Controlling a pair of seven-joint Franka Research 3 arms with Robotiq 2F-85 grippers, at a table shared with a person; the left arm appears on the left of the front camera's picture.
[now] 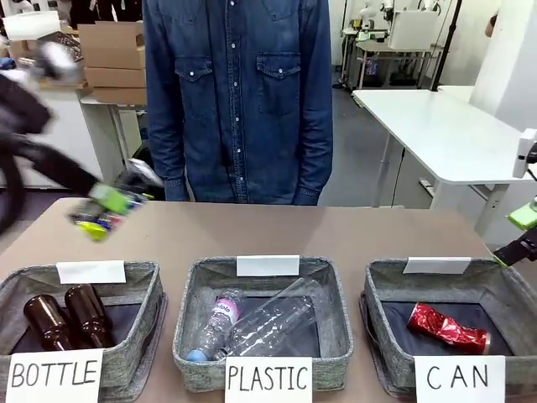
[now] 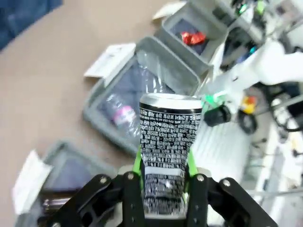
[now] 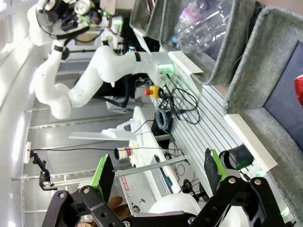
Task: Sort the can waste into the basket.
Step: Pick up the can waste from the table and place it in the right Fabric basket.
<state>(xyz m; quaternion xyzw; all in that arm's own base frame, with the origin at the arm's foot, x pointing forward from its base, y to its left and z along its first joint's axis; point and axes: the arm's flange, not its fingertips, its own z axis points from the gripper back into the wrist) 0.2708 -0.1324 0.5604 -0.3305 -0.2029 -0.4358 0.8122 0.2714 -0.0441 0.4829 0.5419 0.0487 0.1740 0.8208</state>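
Observation:
A black can (image 2: 168,127) with pale markings stands upright between the green pads of my left gripper (image 2: 164,165), which is shut on it. In the front view that left gripper (image 1: 107,210) is a blur above the table's far left. A dented red can (image 1: 447,327) lies in the grey basket (image 1: 503,284) signed "CAN" at the front right. The left wrist view has the same red can (image 2: 193,37) far off in that basket (image 2: 215,26). My right gripper (image 3: 158,172) is open with nothing in it, at the table's right edge (image 1: 524,231), beside the basket (image 3: 265,56).
A basket signed "PLASTIC" (image 1: 337,312) holds clear bottles in the front middle. At the front left, a basket signed "BOTTLE" (image 1: 144,332) holds two brown bottles. A person in a denim shirt (image 1: 239,101) stands at the far side. Bare tabletop (image 1: 268,231) lies behind the baskets.

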